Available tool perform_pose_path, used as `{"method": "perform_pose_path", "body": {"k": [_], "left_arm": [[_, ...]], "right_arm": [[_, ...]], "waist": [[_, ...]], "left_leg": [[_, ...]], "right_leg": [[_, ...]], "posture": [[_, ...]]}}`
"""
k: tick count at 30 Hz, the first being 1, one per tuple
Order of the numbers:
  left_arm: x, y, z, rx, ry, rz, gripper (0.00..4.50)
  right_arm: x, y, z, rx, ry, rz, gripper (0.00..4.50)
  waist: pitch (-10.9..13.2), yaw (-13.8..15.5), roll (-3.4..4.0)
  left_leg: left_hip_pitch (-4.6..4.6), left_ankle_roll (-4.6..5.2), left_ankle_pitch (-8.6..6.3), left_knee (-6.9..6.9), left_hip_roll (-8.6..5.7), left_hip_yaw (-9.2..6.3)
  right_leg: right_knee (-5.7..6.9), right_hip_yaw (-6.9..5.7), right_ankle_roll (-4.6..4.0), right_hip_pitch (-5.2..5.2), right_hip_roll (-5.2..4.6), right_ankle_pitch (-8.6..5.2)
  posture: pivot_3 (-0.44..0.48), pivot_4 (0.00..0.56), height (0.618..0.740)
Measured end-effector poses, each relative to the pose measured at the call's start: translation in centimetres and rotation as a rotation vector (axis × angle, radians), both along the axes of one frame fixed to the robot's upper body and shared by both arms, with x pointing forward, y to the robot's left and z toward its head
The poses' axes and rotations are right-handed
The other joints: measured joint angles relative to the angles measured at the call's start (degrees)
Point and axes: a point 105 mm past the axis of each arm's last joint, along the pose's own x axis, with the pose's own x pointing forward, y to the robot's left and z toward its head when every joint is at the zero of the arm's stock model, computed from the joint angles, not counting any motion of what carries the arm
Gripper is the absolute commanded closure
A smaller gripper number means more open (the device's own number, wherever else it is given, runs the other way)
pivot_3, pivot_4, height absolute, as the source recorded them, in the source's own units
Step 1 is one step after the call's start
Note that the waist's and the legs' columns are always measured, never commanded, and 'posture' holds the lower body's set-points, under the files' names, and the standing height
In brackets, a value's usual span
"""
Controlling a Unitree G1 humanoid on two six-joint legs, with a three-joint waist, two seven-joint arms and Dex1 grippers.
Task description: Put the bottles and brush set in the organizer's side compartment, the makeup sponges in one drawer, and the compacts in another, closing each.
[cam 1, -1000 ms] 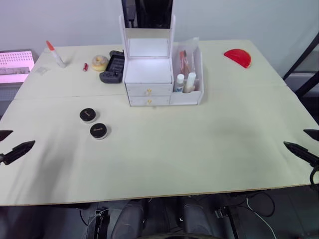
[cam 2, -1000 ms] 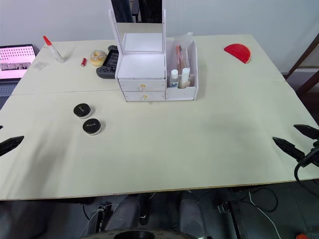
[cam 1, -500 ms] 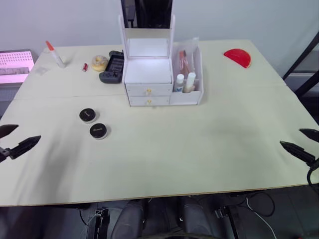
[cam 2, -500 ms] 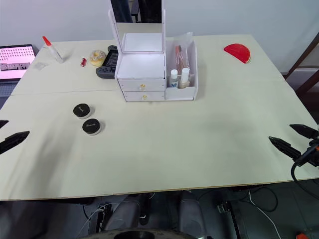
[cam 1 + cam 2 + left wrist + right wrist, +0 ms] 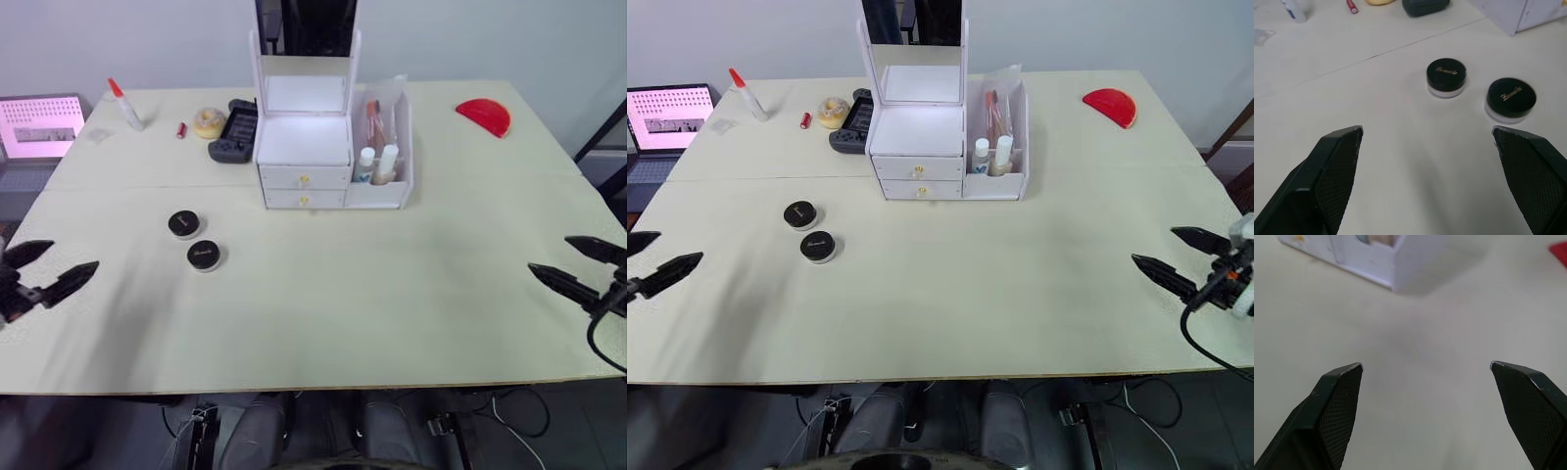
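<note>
Since a second ago our view has shifted, and both arms are coming further in over the table [image 5: 323, 323]: the left gripper [image 5: 51, 269] is reaching toward the compacts, the right gripper [image 5: 1179, 259] is edging in from the table's right edge. Both are hanging empty with their fingers spread wide apart.

We are seeing the bottles [image 5: 377, 164] and the brush set [image 5: 374, 113] already standing in the side bin of the organizer [image 5: 304, 157], and both gold-knobbed drawers are looking shut. The sponges are nowhere on the table, so we are guessing they sit in a drawer. The two compacts, the far compact [image 5: 1446, 77] and the near compact [image 5: 1511, 97], are lying near each other but apart, left of the organizer.

So we are judging the step in hand to be the compacts. To do it well, we are thinking a drawer needs opening first, pinching its small knob squarely and pulling straight so the light organizer is not dragged. For the pickup, we are favouring coming straight down over one compact, fingers straddling its round rim, well clear of its neighbour
</note>
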Motion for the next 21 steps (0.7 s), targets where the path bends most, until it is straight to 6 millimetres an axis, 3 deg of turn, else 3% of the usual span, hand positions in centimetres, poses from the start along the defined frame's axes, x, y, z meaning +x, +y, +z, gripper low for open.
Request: {"method": "perform_pose_path", "body": {"k": [7,11,16,21], "left_arm": [[2.3,-7.9,-3.4,-0.211,-0.090,0.080,0.05],[2.9,-15.1,-4.8,-0.289,-0.084,0.007,0.05],[3.7,-19.8,-4.9,-0.264,-0.131,-0.022,0.05],[6.5,-24.0,-5.5,-0.227,-0.177,0.026,0.05]], "right_arm": [[2.6,7.0,3.3,0.029,-0.093,0.206,0.00],[3.7,10.9,4.8,0.030,-0.140,0.322,0.00],[4.9,12.4,4.5,0.064,-0.122,0.359,0.00],[5.3,13.6,4.7,0.060,-0.115,0.402,0.00]], "waist": [[0.0,0.2,-0.06],[0.0,0.2,-0.37],[0.0,1.1,-0.37],[0.0,1.8,-0.35]], "left_leg": [[0.05,0.03,0.04,0.15,-0.03,0.04],[0.03,0.12,0.09,0.21,-0.03,0.08],[0.01,0.17,0.12,0.19,-0.04,0.11],[0.02,0.19,0.13,0.23,-0.04,0.12]], "right_leg": [[-0.04,0.00,-0.05,0.14,0.08,0.37],[-0.10,-0.01,0.00,0.18,0.13,0.43],[-0.15,-0.02,-0.16,0.17,0.15,0.35],[-0.16,-0.04,-0.07,0.21,0.19,0.41]], "posture": [[0.000,0.150,0.738],[0.000,0.150,0.738],[0.000,0.150,0.738],[0.000,0.150,0.738]]}}
